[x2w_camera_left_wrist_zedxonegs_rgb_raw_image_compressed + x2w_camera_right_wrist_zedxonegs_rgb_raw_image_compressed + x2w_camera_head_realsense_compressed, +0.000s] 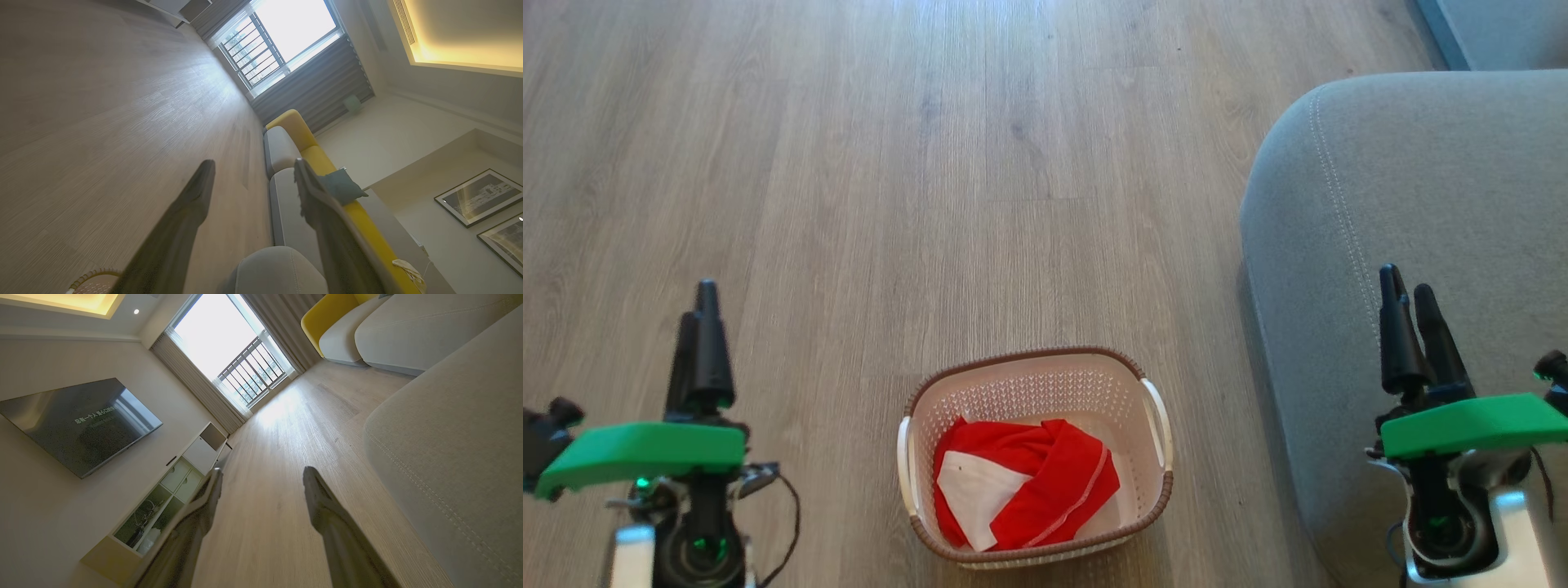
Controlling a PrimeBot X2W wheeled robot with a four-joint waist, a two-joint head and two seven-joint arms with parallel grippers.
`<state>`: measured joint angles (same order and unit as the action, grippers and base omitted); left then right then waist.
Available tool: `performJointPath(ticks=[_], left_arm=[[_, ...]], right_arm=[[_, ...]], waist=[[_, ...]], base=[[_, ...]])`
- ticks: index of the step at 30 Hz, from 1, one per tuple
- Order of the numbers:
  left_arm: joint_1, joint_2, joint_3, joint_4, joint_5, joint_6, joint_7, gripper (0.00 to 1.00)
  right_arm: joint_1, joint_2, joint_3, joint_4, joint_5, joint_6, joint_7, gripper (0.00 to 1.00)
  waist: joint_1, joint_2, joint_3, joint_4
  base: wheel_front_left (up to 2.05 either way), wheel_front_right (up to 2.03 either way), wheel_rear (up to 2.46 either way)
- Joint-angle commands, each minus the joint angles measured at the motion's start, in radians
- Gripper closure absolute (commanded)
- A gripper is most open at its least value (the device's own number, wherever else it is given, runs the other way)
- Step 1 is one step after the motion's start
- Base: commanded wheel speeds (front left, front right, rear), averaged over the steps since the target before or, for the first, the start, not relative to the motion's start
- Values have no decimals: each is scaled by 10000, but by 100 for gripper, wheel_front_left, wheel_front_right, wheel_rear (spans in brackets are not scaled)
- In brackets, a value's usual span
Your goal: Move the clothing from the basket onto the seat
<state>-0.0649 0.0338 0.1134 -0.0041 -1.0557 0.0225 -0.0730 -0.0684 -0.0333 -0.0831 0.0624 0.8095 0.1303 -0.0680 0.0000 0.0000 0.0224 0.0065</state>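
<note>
Lying bunched, clothing (1058,474), long axis across basket (1029,390)

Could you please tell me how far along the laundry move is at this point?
Nothing is done yet: the red clothing lies in the basket and the grey seat shows none. Nothing is in hand; the left gripper and right gripper hang open. All lifting remains.

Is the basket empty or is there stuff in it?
Not empty. Crumpled bright red clothing with white trim lies inside the cream perforated plastic basket with the brown rim.
</note>
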Motion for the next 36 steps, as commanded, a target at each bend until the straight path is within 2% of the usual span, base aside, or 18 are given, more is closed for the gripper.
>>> performJointPath(ticks=[1,21,28,36], left_arm=[[-444,94,-40,-558,305,215,-118,0],[-511,116,-2164,-1625,4568,1582,-674,0],[-510,124,-3049,-1410,5992,1698,-879,0],[-448,133,-3543,-887,7029,1551,-1112,0]], right_arm=[[-491,-103,240,-516,-425,3,-154,0],[-595,-124,1124,-767,-3043,3,-715,0],[-600,-132,1351,-531,-3938,3,-921,0],[-601,-140,1750,221,-4948,4,-1156,0]], waist=[[0,0,4,1],[0,0,133,-107],[0,0,129,-149],[0,0,98,-226]], base=[[0,0,0],[0,0,0],[0,0,0],[0,0,0]])
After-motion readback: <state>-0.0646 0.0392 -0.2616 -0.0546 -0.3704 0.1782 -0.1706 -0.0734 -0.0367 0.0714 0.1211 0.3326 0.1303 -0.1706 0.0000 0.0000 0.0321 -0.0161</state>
